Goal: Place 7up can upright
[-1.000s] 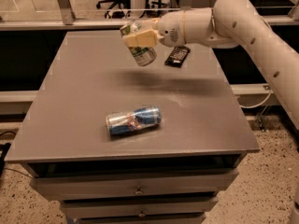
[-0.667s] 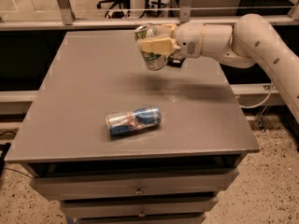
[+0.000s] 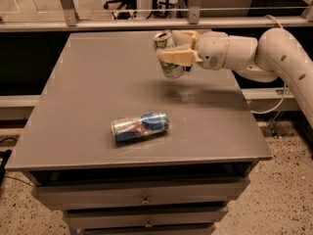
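Note:
The 7up can (image 3: 167,53), silver-white with green marks, is held in my gripper (image 3: 177,47) above the far middle of the grey table (image 3: 88,82). The can is close to upright, tilted a little, its silver top pointing up and left. The gripper's cream fingers (image 3: 176,58) are shut around the can's body. The can's base hangs a little above the tabletop, with its shadow below it. The white arm (image 3: 264,53) reaches in from the right.
A blue-and-silver can with red marks (image 3: 140,126) lies on its side near the table's front middle. Drawers (image 3: 144,199) sit under the tabletop. A metal railing (image 3: 146,23) runs behind the table's far edge.
The gripper has carried the 7up can to the right and slightly down, and has turned it closer to upright. The blue-and-silver can has not moved.

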### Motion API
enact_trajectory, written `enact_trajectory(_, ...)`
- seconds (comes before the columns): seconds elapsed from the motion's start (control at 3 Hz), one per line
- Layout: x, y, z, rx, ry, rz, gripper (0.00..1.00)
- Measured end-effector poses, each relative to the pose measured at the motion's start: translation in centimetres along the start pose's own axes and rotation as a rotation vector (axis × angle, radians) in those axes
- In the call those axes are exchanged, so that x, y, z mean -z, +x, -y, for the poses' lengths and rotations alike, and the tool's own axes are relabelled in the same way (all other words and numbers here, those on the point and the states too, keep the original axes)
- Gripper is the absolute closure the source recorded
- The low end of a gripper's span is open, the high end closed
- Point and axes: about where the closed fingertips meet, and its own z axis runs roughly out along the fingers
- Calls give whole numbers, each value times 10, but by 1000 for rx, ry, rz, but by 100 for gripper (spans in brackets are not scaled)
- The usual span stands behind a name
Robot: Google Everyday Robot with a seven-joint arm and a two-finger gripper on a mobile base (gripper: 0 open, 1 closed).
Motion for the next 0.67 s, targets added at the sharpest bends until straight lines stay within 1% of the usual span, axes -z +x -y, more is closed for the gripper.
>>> enact_trajectory(0.33,-1,7,-2,31,-40,28,100)
enact_trajectory(0.67,0,16,-4,33,-62,61,100)
